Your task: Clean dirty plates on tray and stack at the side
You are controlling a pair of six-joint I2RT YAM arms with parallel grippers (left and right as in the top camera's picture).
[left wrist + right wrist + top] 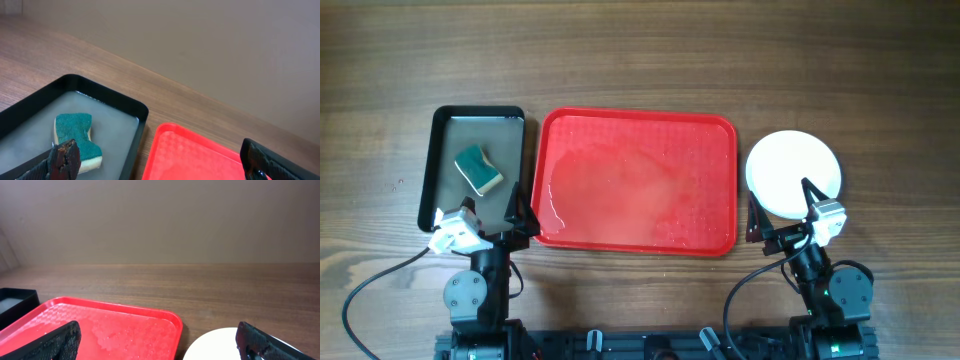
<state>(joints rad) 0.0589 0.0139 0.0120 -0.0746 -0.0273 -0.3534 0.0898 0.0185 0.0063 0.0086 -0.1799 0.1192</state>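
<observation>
Checking in from the remote station: both arms sit at the near edge of the brown wooden table (640, 50) with nothing in their fingers. The left gripper (480, 216) has its jaws spread as wide as they go and grips nothing. Just ahead of it and to its left is the small black metal tray (430, 170), holding a film of cloudy water and a green sponge with a pale underside (478, 168). The large red rectangular plastic tray (635, 180) starts just ahead on its right, so this gripper lines up with the gap between the two trays. The right gripper (782, 206) is also wide open and empty. The red tray is ahead on its left, wet all over with droplets and with no plates on it. A white round plate (793, 170) sits on the table right in front of the right gripper, slightly to its right and beside the red tray. I can't tell whether more plates are stacked under it.
</observation>
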